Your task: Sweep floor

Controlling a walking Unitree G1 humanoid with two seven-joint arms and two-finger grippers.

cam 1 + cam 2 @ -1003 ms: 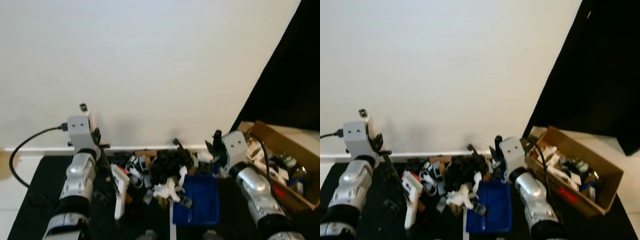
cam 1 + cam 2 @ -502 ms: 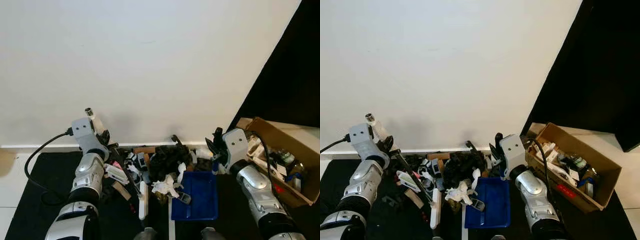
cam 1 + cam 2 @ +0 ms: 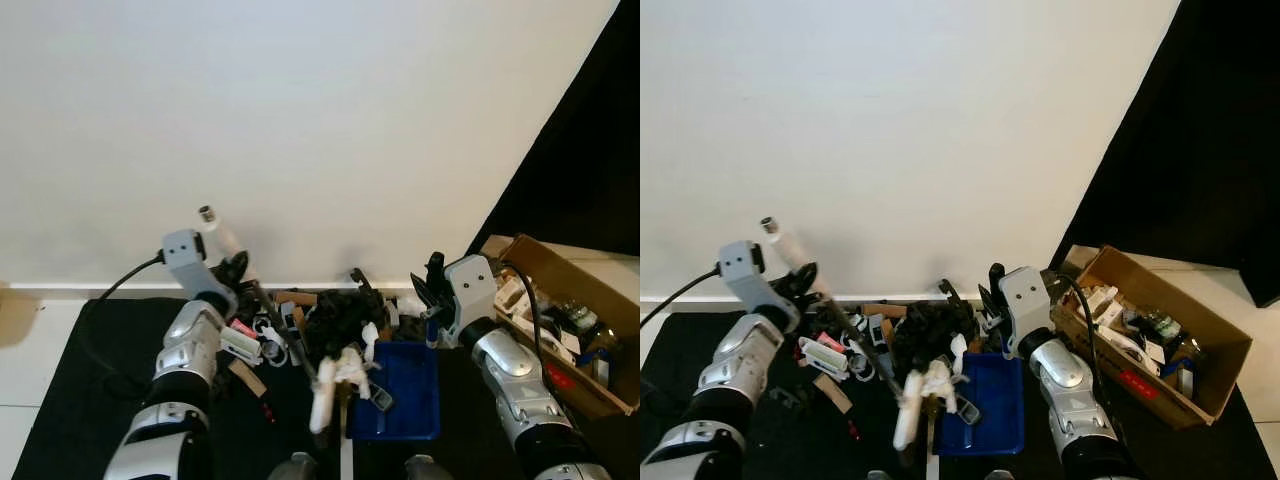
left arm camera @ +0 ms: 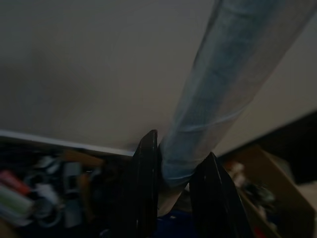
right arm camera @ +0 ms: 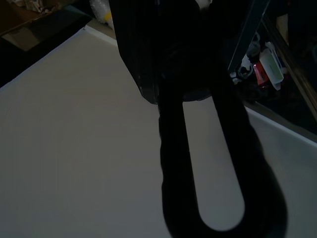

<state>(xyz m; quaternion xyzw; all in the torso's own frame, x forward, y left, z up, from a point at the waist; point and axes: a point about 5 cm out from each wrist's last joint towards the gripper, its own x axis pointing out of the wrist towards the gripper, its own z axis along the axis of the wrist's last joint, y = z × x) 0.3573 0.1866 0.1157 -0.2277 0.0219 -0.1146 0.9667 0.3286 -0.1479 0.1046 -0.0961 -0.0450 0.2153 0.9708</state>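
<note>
The broom (image 3: 300,352) slants across a black floor mat (image 3: 80,370) at the foot of a white wall (image 3: 300,130), its pale handle tip up by the left arm and its white head (image 3: 322,400) down at the left edge of a blue dustpan (image 3: 405,395). The handle is light at the top and dark along the lower shaft.

Largest in the head views are the wall and a black panel (image 3: 1200,140) leaning at the right. Below it stands an open cardboard box (image 3: 1150,340) full of mixed items. A heap of litter (image 3: 330,325), black scraps, white crumpled paper and small packets, lies along the baseboard between the two arms, with some white paper on the dustpan.

The left pincer (image 4: 176,191) is closed around the broom's handle; the left wrist view shows the two black fingers (image 4: 146,188) pressing either side of the grey-blue tube, a detail the head views leave too small to read. That view also catches the litter and the box beyond.

The right pincer (image 5: 198,84) sits near the dustpan's far edge. In the right wrist view it grips a black looped handle (image 5: 218,188), seen against the wall; the head views show the arm but hide this loop.
</note>
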